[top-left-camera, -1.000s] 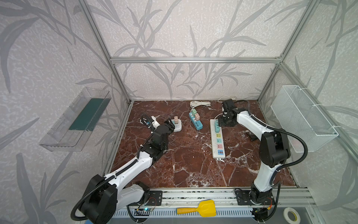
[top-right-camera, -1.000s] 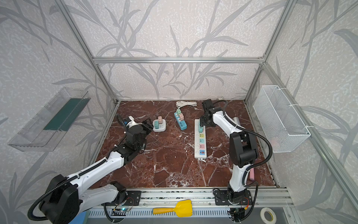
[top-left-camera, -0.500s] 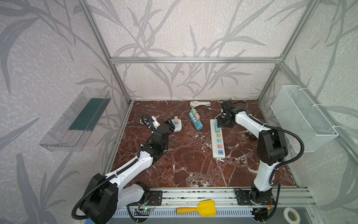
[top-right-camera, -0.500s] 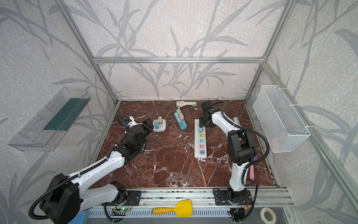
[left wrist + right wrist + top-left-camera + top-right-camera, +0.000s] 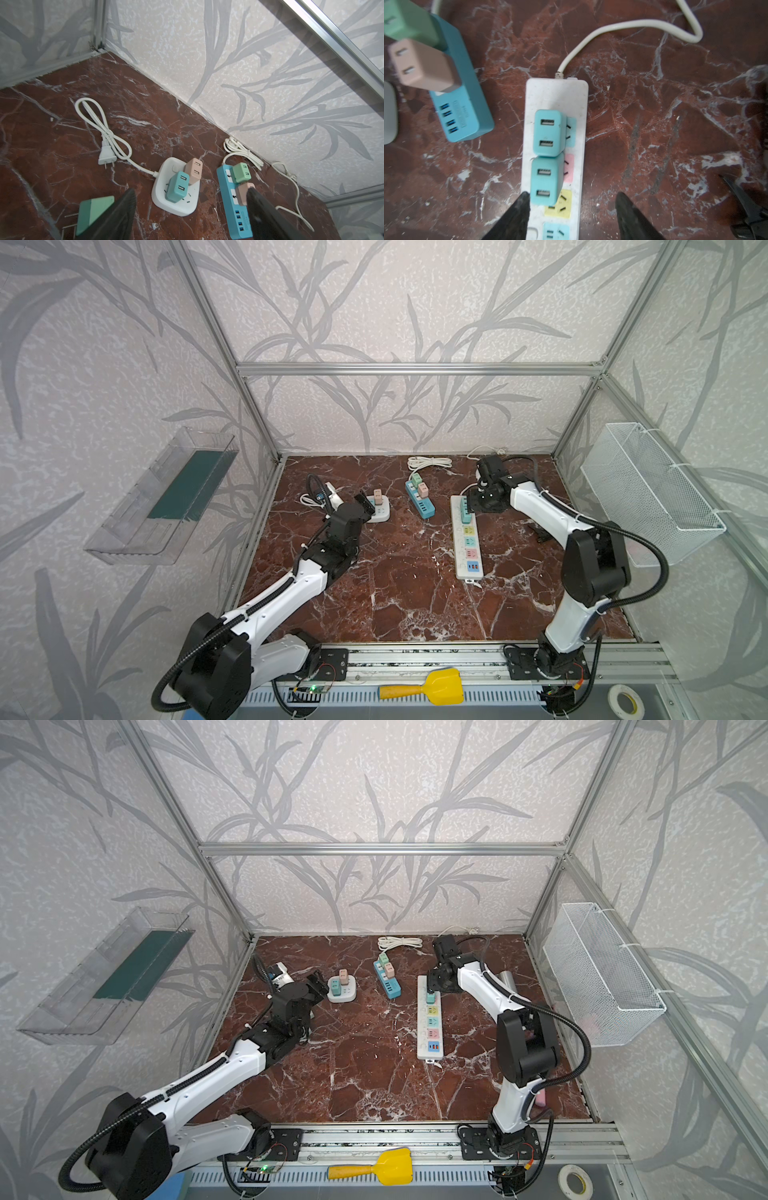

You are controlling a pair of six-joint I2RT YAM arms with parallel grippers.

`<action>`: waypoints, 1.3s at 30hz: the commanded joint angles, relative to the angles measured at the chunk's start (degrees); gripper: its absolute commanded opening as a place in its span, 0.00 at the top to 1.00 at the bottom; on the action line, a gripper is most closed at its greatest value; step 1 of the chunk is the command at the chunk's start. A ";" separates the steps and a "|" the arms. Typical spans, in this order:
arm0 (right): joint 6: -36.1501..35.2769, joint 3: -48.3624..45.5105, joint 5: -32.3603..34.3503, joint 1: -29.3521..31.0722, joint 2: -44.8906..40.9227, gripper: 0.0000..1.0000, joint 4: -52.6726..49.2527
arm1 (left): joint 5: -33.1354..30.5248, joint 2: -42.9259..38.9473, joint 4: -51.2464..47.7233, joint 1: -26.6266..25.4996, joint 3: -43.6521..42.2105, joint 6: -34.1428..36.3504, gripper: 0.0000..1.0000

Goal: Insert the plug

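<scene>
Two grippers, both released and empty. The right gripper (image 5: 572, 194) straddles the white power strip (image 5: 556, 93), where a teal plug (image 5: 545, 180) is seated upright just beside one fingertip (image 5: 522, 202), next to a second teal plug (image 5: 548, 133). The left gripper (image 5: 191, 189) stands just beside the round white hub (image 5: 164, 199), which carries a third teal plug (image 5: 177, 188) and a pink plug (image 5: 194, 170).

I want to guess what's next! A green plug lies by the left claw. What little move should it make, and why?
Probably shift the left claw over the mint-green square plastic plug and close on it. That plug lies on its side on the red marble table, metal prongs bare, in no socket, and the claw stands open and empty beside it.
</scene>
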 commanded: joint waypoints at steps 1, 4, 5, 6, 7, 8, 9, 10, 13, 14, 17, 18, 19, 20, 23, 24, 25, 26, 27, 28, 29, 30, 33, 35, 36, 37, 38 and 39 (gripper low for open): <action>-0.75 -5.12 -1.03 3.30 -9.66 0.30 4.23 | -7.63 0.60 -7.73 0.47 3.29 4.50 0.08; -1.01 -14.45 -2.34 7.34 -16.78 0.26 11.94 | -6.08 1.38 -17.88 2.18 5.97 -0.57 0.03; -1.02 -16.85 -1.59 8.63 -18.68 0.24 13.62 | -4.38 1.64 -20.67 2.89 6.24 -2.52 0.02; -0.95 -19.67 -1.62 9.74 -20.64 0.23 15.42 | -2.60 1.86 -23.08 3.71 6.18 -4.04 0.02; -0.76 -22.27 -1.97 10.42 -22.45 0.23 17.37 | -1.59 2.03 -25.33 4.36 5.59 -5.80 0.02; -0.29 -24.41 -2.30 10.93 -23.76 0.22 18.84 | -0.39 2.21 -26.46 4.96 4.83 -6.93 0.02; 0.12 -26.94 -3.22 11.28 -25.06 0.21 21.06 | 1.48 2.43 -27.06 5.71 3.82 -7.68 0.02; 0.36 -28.89 -4.14 11.59 -25.91 0.21 23.02 | 3.74 2.96 -27.28 6.52 2.78 -8.01 0.02; 1.66 -32.30 -5.35 11.86 -27.20 0.20 25.64 | 8.91 5.78 -30.71 8.60 2.13 -9.62 0.05; 2.00 -33.20 -5.28 11.86 -27.43 0.20 26.44 | 10.56 6.93 -31.76 9.10 2.28 -9.74 0.06; 3.05 -35.80 -5.99 11.90 -28.28 0.20 29.68 | 14.44 10.65 -34.13 10.37 3.31 -9.34 0.13; 3.32 -36.27 -6.21 11.93 -28.51 0.20 30.30 | 14.39 11.73 -35.38 10.57 3.97 -9.68 0.16; 3.54 -36.70 -6.32 11.89 -28.71 0.20 31.08 | 13.80 12.58 -36.52 10.67 4.50 -10.61 0.21; 3.92 -37.25 -6.25 11.88 -28.86 0.20 31.95 | 13.05 13.24 -37.76 10.75 4.92 -11.50 0.22; 4.34 -38.34 -5.73 11.93 -29.49 0.20 32.61 | 13.83 15.10 -37.84 11.24 5.66 -10.49 0.29; 4.36 -38.50 -5.47 11.91 -29.82 0.20 32.61 | 15.00 15.75 -37.72 11.42 5.98 -9.93 0.30; 4.43 -38.68 -5.20 11.93 -30.11 0.20 32.58 | 15.90 16.58 -37.75 11.49 6.37 -9.46 0.31; 4.43 -38.80 -5.01 11.90 -30.37 0.20 32.69 | 16.21 17.30 -37.99 11.55 6.86 -9.13 0.31; 4.51 -39.03 -4.97 11.95 -30.55 0.20 33.01 | 16.18 18.11 -38.54 11.71 7.33 -9.26 0.31; 4.60 -39.22 -4.99 12.00 -30.66 0.20 33.25 | 16.36 18.86 -38.56 11.88 7.72 -8.93 0.32; 4.74 -39.25 -5.00 11.99 -30.67 0.20 33.41 | 16.53 19.56 -38.64 12.05 7.89 -8.99 0.32; 4.70 -39.33 -5.13 12.06 -30.63 0.20 33.31 | 17.16 20.22 -38.31 12.37 7.84 -9.06 0.35; 4.56 -39.35 -4.75 12.50 -30.24 0.20 33.45 | 19.51 22.17 -37.23 13.58 7.73 -8.59 0.40; 4.28 -39.29 -4.29 12.89 -30.06 0.20 33.53 | 20.51 23.73 -37.15 14.18 8.33 -7.67 0.40; 4.10 -39.22 -3.85 13.13 -29.98 0.20 33.41 | 20.97 24.53 -37.26 14.43 8.82 -7.15 0.40; 3.92 -39.04 -3.43 13.38 -29.89 0.20 33.12 | 21.65 25.34 -37.79 14.74 9.38 -6.28 0.40; 3.77 -38.91 -3.03 13.64 -29.79 0.20 32.89 | 22.37 26.04 -38.48 15.01 10.06 -5.79 0.40; 3.65 -38.84 -2.87 13.76 -29.80 0.20 32.82 | 22.91 26.86 -39.24 15.23 10.86 -5.45 0.41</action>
